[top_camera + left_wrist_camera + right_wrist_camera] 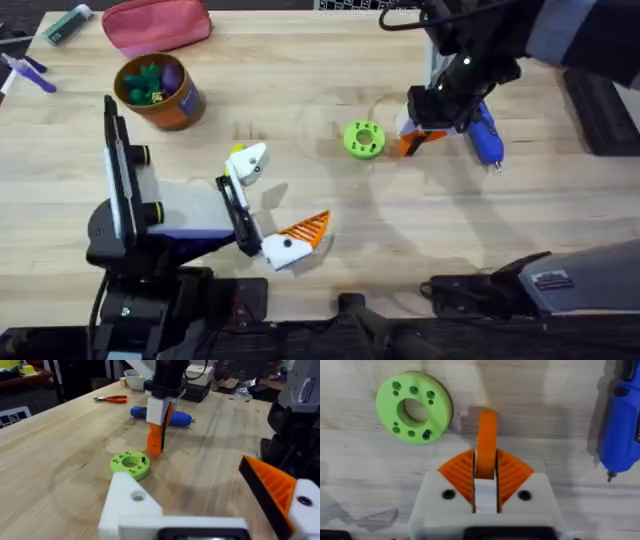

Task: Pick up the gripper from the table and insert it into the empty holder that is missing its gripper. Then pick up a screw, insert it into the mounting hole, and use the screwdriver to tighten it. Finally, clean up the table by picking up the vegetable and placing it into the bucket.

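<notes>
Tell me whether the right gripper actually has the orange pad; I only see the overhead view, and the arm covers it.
Observer: Yes. In the right wrist view the right gripper is shut on the orange pad, clamped between its ribbed fingers.
Operator: Is the pad off the table?
Observer: The left wrist view shows it hanging upright beside the green disc, its lower end at or just above the wood. I cannot tell whether it touches.
Operator: Is the empty holder ready?
Observer: In the left wrist view the empty holder is bare, and its mounting hole is unfilled.
</notes>
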